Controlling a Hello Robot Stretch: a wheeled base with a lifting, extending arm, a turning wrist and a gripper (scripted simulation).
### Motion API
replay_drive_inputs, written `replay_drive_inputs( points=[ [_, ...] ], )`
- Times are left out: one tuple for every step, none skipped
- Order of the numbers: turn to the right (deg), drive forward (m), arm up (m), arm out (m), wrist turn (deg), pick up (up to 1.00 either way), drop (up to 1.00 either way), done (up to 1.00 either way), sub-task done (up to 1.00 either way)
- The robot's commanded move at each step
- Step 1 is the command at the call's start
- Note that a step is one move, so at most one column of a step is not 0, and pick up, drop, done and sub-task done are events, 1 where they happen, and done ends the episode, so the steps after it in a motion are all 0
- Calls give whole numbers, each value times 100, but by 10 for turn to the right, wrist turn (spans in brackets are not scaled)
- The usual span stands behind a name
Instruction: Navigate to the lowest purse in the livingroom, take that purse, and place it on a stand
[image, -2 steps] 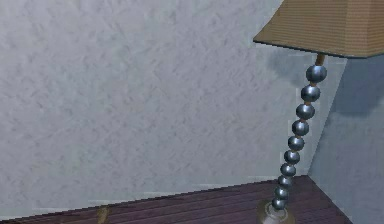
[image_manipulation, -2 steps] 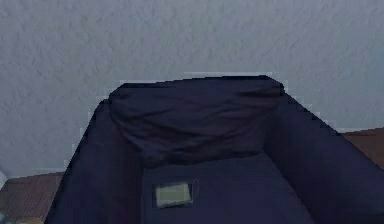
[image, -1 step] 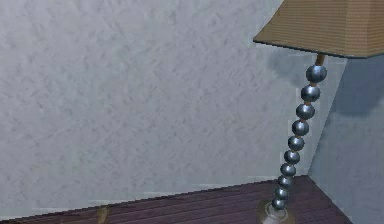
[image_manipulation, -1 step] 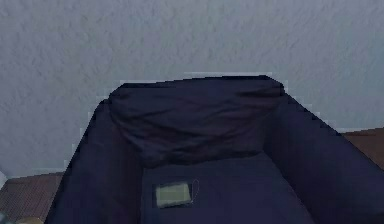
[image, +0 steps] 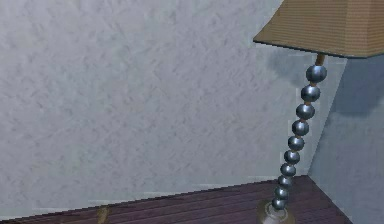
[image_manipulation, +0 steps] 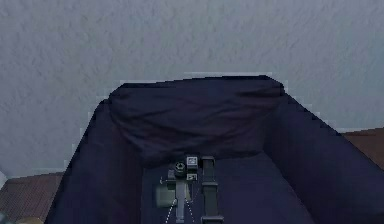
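Two-fingered claw (image_manipulation: 172, 180): at the far end of the arm (image_manipulation: 208, 202), low in the arm side view's middle, above the seat of an armchair (image_manipulation: 200, 115). Grip: it cannot be told whether it has hold of anything, as the cushion lies right behind it.
Arm: dark square bar rising from the bottom edge, with small white marker squares (image_manipulation: 190, 164) at its end.
Purse: not identifiable with certainty. A small pale grey blob (image_manipulation: 165, 196) shows at the claw, against the seat; it cannot be told whether this is the purse.
Armchair: dark navy upholstery, high back, two padded side arms, standing against a pale textured wall (image_manipulation: 100, 40).
Floor (image_manipulation: 30, 195): reddish-brown wood on either side of the chair.
Floor lamp (image: 300, 120): on the forward view's right, with a stem of stacked silver balls and a tan shade (image: 325, 28); its base rests on wood floor near a room corner.
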Motion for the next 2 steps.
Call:
replay_drive_inputs(
  points=[
    [0,0,0,0,450,0,0,0,0],
    [0,0,0,0,450,0,0,0,0]
  ],
)
